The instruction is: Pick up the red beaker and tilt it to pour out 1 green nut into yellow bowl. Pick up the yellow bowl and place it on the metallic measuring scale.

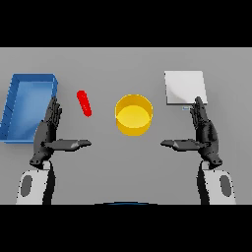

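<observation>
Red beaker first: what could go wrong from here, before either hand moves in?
1. The red beaker looks thin and tilted, close ahead of the open left hand; a clumsy approach could knock it away.
2. It lies apart from the yellow bowl, so a pour begun too soon may drop the nut on the table.
3. The metallic scale sits right behind the open right hand; carrying the bowl there may bump it.

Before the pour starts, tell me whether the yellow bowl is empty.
Empty. The yellow bowl stands upright, and its inside shows only plain yellow, with no green nut in it.
</observation>
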Controlling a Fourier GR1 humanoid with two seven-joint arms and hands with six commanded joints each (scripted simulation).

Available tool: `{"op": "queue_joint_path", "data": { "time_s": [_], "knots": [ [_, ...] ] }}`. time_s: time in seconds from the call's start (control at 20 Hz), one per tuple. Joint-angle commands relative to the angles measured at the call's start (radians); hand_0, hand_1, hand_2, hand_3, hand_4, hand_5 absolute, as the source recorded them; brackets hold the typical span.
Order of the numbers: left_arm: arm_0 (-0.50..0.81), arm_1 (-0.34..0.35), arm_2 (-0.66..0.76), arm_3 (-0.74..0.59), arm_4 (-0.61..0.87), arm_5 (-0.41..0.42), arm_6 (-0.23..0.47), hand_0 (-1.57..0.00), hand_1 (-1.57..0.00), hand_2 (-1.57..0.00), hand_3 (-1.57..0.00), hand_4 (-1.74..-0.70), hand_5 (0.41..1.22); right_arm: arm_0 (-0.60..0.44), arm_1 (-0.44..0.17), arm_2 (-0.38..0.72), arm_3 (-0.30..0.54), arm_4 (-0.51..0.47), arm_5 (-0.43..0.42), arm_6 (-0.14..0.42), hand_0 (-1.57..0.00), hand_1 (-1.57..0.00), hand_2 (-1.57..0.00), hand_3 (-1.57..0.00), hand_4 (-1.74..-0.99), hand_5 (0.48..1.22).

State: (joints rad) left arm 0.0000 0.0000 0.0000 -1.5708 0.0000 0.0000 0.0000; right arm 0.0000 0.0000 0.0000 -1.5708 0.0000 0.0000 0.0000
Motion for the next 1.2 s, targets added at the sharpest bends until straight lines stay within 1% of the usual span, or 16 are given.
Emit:
{"op": "queue_joint_path", "data": {
  "time_s": [0.0,0.25,0.3,0.35,0.4,0.45,0.5,0.55,0.65,0.7,0.8,0.9,0.95,1.05,1.15],
  "knots": [
    [0.002,-0.001,-0.002,-0.001,-0.001,0.001,-0.001,0.00,0.00,0.00,0.00,-1.14,0.660,-0.001,0.001,0.001,0.000,0.000,-0.001,0.000,0.00,0.00,0.00,0.00,-1.071,0.578],
    [0.018,-0.013,-0.017,-0.017,-0.010,0.005,-0.006,0.00,0.00,0.00,0.00,-1.14,0.660,-0.011,0.007,0.005,0.011,0.009,-0.007,0.000,0.00,0.00,0.00,0.00,-1.071,0.578],
    [0.055,0.017,-0.060,-0.073,-0.065,-0.003,-0.022,0.00,0.00,0.00,0.00,-1.14,0.660,0.016,-0.039,0.045,-0.031,0.115,-0.033,-0.062,0.00,0.00,0.00,0.00,-1.071,0.578],
    [0.098,0.031,-0.096,-0.133,-0.105,-0.007,-0.037,0.00,0.00,0.00,0.00,-1.14,0.660,0.041,-0.058,0.075,-0.058,0.185,-0.053,-0.106,0.00,0.00,0.00,0.00,-1.072,0.577],
    [0.128,0.043,-0.113,-0.176,-0.120,-0.012,-0.022,0.00,0.00,0.00,0.00,-1.14,0.660,0.070,-0.056,0.112,-0.087,0.245,-0.070,-0.127,0.00,0.00,0.00,0.00,-1.066,0.576],
    [0.136,0.048,-0.128,-0.198,-0.141,-0.010,0.010,0.00,0.00,0.00,0.00,-1.14,0.662,0.073,-0.059,0.128,-0.097,0.276,-0.075,-0.111,0.00,0.00,0.00,0.00,-1.064,0.577],
    [0.141,0.059,-0.127,-0.206,-0.146,-0.011,0.025,0.00,0.00,0.00,0.00,-1.14,0.660,0.080,-0.062,0.133,-0.115,0.285,-0.077,-0.104,0.00,0.00,0.00,0.00,-1.071,0.581],
    [0.151,0.055,-0.144,-0.221,-0.158,-0.014,0.038,0.00,0.00,0.00,0.00,-1.14,0.657,0.088,-0.071,0.132,-0.123,0.286,-0.072,-0.103,0.00,0.00,0.00,0.00,-1.084,0.585],
    [0.141,0.062,-0.143,-0.223,-0.153,-0.023,0.066,0.00,0.00,0.00,0.00,-1.14,0.652,0.076,-0.068,0.127,-0.117,0.261,-0.055,-0.081,0.00,0.00,0.00,0.00,-1.118,0.600],
    [0.119,0.063,-0.139,-0.202,-0.153,-0.024,0.092,0.00,0.00,0.00,0.00,-1.14,0.650,0.079,-0.075,0.121,-0.122,0.250,-0.047,-0.091,0.00,0.00,0.00,0.00,-1.131,0.607],
    [0.089,0.055,-0.138,-0.149,-0.158,-0.026,0.088,0.00,0.00,0.00,0.00,-1.14,0.648,0.079,-0.067,0.130,-0.121,0.245,-0.038,-0.104,0.00,0.00,0.00,0.00,-1.163,0.624],
    [0.036,0.055,-0.121,-0.082,-0.155,-0.024,0.108,0.00,0.00,0.00,0.00,-1.14,0.643,0.082,-0.063,0.128,-0.132,0.220,-0.021,-0.097,0.00,0.00,0.00,0.00,-1.189,0.626],
    [0.006,0.051,-0.110,-0.042,-0.148,-0.024,0.107,0.00,0.00,0.00,0.00,-1.16,0.645,0.078,-0.062,0.125,-0.134,0.213,-0.019,-0.085,0.00,0.00,0.00,0.00,-1.197,0.627],
    [-0.048,0.060,-0.080,0.044,-0.139,-0.030,0.068,0.00,0.00,0.00,0.00,-1.18,0.650,0.077,-0.061,0.122,-0.125,0.206,-0.015,-0.094,0.00,0.00,0.00,0.00,-1.215,0.628],
    [-0.117,0.064,-0.063,0.136,-0.151,-0.021,0.055,0.00,0.00,0.00,0.00,-1.18,0.644,0.066,-0.059,0.118,-0.122,0.199,-0.015,-0.090,0.00,0.00,0.00,0.00,-1.220,0.626]
  ]
}}
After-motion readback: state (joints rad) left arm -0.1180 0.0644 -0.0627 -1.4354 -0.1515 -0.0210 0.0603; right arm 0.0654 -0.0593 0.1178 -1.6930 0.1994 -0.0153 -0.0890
